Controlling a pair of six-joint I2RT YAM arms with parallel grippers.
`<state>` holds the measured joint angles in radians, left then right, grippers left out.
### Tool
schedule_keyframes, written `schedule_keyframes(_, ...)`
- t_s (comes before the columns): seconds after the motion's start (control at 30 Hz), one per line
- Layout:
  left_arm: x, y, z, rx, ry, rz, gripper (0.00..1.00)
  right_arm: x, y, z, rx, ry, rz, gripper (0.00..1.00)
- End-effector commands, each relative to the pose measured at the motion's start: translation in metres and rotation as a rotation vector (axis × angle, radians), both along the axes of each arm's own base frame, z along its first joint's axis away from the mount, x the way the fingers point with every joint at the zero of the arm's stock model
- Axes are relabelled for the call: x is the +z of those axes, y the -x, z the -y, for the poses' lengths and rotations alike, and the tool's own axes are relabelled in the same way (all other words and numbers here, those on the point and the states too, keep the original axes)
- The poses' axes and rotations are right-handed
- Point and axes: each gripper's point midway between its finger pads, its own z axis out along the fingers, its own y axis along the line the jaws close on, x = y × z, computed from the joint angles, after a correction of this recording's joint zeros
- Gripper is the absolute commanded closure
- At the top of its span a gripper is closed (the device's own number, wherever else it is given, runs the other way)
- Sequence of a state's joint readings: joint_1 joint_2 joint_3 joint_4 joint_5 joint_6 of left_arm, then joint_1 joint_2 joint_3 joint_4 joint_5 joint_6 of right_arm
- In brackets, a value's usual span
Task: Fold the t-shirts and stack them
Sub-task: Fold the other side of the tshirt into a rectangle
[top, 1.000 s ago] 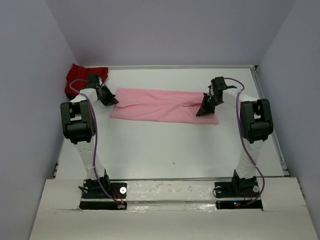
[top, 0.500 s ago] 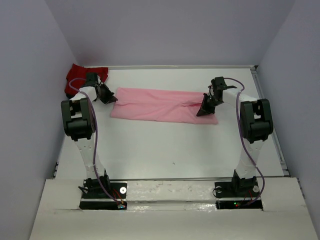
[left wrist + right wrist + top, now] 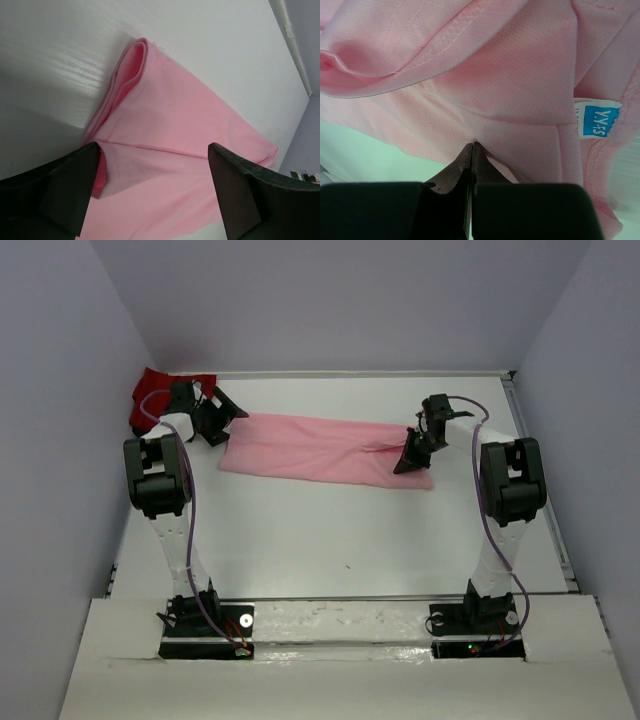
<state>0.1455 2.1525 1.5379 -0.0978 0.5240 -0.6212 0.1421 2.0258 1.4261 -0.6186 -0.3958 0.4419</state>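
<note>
A light pink t-shirt (image 3: 320, 448) lies as a long folded strip across the back of the table. My left gripper (image 3: 218, 418) stands open just above its left end. In the left wrist view the pink t-shirt (image 3: 190, 130) spreads under and beyond the wide-apart jaws of the left gripper (image 3: 155, 192), with nothing gripped. My right gripper (image 3: 408, 460) is at the strip's right end, shut on a pinch of pink t-shirt (image 3: 520, 85); the right gripper (image 3: 471, 146) puckers the cloth at its tips. A deep red t-shirt (image 3: 150, 390) lies bunched in the back left corner, behind the left arm.
Grey walls close in the table on the left, back and right. A raised rail (image 3: 563, 550) runs along the table's right edge. A white and blue size label (image 3: 596, 118) shows on the pink cloth near the right gripper.
My left gripper has opened, let go of the pink shirt's left end and drawn back a little toward the corner. The right gripper has stayed shut in place.
</note>
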Motion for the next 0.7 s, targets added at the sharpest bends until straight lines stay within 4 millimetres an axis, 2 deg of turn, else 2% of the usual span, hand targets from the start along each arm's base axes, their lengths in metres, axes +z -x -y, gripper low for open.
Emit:
schedule_keyframes(0.0,0.026,-0.008,0.003,-0.019,0.022,0.086,0.01,0.012,-0.008,-0.001,0.01,0.008,0.042,1.0)
schedule_keyframes(0.07,0.035,-0.009,0.002,-0.016,0.01,0.105,0.01,0.012,-0.008,-0.001,0.01,0.008,0.043,1.0)
schedule_keyframes(0.13,0.066,-0.009,-0.003,-0.006,-0.027,0.17,0.01,0.012,-0.009,-0.001,0.009,0.004,0.042,1.0)
schedule_keyframes(0.17,0.065,-0.01,-0.003,-0.006,-0.034,0.171,0.01,0.012,-0.009,-0.001,0.009,0.005,0.04,1.0)
schedule_keyframes(0.2,0.081,-0.007,-0.004,-0.006,-0.043,0.201,0.01,0.012,-0.009,-0.001,0.009,0.004,0.042,1.0)
schedule_keyframes(0.27,0.092,-0.003,0.0,-0.02,-0.035,0.22,0.01,0.011,-0.009,-0.002,0.009,0.003,0.04,1.0)
schedule_keyframes(0.37,0.11,0.011,0.002,-0.026,-0.043,0.255,0.01,0.01,-0.009,-0.002,0.01,0.002,0.037,1.0)
schedule_keyframes(0.5,0.152,0.034,0.001,-0.024,-0.093,0.357,0.01,0.009,-0.008,-0.001,0.009,0.004,0.032,1.0)
schedule_keyframes(0.57,0.163,0.044,0.003,-0.031,-0.09,0.379,0.01,0.009,-0.009,-0.002,0.012,0.002,0.034,1.0)
schedule_keyframes(0.67,0.159,0.059,0.014,-0.05,-0.032,0.362,0.01,0.01,-0.01,-0.002,0.014,0.0,0.038,1.0)
